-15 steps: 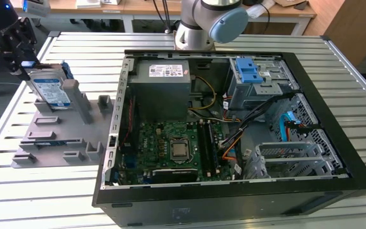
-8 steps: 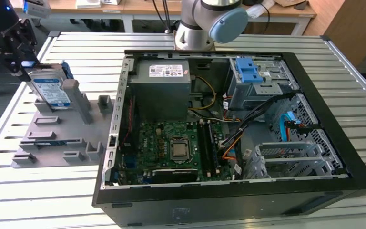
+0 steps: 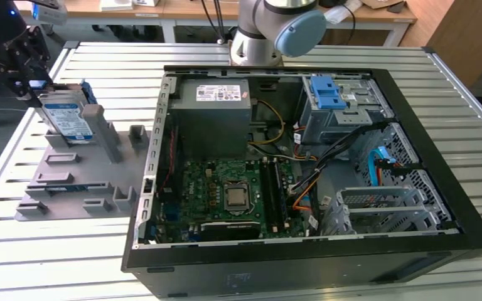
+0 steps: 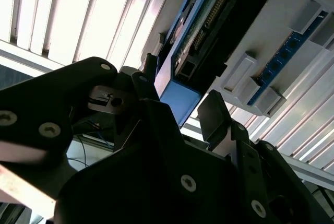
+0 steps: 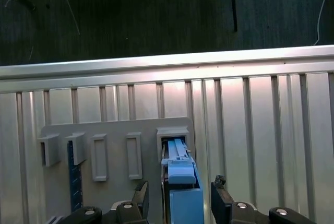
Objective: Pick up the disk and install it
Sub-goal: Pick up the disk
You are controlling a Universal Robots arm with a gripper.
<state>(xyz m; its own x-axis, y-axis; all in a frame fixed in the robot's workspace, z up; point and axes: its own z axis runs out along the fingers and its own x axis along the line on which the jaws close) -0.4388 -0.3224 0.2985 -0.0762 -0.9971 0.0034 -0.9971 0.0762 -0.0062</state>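
At the exterior view's left, a grey plastic holder fixture (image 3: 73, 188) sits on the slatted metal desk (image 3: 23, 263) beside the open black computer case (image 3: 308, 263). The flat silver rectangular disk with blue side rails (image 3: 63, 116) stands on end in the fixture's far slot. In both wrist views the jaws are spread, straddling the disk's free end without visible contact; its long axis runs straight away from them, into the slot.

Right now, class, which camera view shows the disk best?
The exterior view: the disk stands in the grey holder, label and outline visible. The first wrist view sees its blue end; the second, a close connector edge.
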